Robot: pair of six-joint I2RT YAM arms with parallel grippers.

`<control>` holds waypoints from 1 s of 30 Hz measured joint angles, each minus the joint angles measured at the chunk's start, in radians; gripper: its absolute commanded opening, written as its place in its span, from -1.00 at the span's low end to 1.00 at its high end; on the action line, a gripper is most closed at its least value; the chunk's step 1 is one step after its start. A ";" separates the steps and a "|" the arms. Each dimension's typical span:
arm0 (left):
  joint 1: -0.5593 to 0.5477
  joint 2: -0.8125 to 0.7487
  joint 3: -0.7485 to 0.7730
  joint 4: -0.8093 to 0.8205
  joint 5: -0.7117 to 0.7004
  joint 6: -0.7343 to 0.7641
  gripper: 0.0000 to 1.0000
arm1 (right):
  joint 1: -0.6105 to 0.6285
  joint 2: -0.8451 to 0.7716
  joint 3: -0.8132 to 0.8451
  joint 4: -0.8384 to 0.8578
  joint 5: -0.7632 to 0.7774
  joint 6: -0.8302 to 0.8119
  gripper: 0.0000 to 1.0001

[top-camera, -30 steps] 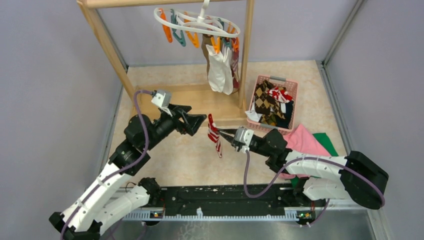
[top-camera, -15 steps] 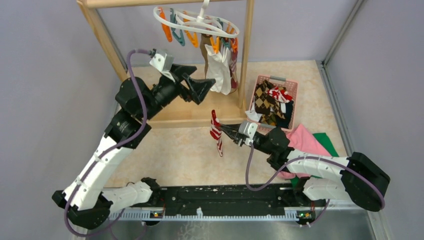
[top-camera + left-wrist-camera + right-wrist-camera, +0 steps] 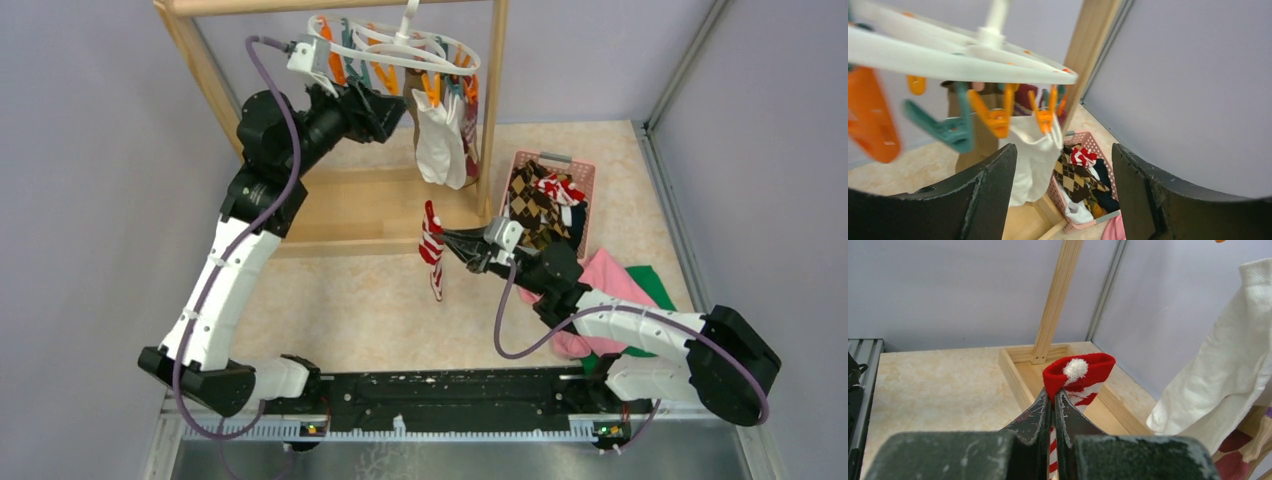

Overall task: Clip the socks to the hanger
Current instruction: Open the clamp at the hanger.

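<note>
The white oval hanger (image 3: 440, 62) hangs from the wooden rack with orange and teal clips; it also shows in the left wrist view (image 3: 948, 62). A white sock (image 3: 440, 140) hangs clipped to it, with a brown one behind. My left gripper (image 3: 392, 105) is open and empty, raised just under the hanger's clips (image 3: 995, 117). My right gripper (image 3: 447, 243) is shut on a red-white striped sock (image 3: 431, 252), which it holds by the cuff (image 3: 1075, 372) above the table. More socks lie in the pink basket (image 3: 584, 178).
The wooden rack's posts (image 3: 494, 110) and base frame (image 3: 380, 240) stand at the back. A pink cloth (image 3: 610, 285) and a green cloth (image 3: 655, 285) lie in front of the basket, toward its right. Grey walls close in both sides.
My left arm has risen and swung back from mid-table up to the hanger's clips. My right gripper has lifted the striped sock slightly up and toward the rack.
</note>
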 measured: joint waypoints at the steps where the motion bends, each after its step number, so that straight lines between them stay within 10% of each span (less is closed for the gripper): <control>1: 0.041 0.010 0.000 0.002 0.035 -0.025 0.49 | -0.007 0.000 0.005 -0.006 -0.002 0.008 -1.00; 13: 0.179 0.069 0.005 0.053 0.218 -0.150 0.44 | -0.045 0.000 0.005 -0.021 -0.038 0.065 -1.00; 30: 0.180 0.116 -0.005 0.159 0.136 -0.093 0.38 | -0.057 0.002 0.025 -0.024 -0.064 0.081 -1.00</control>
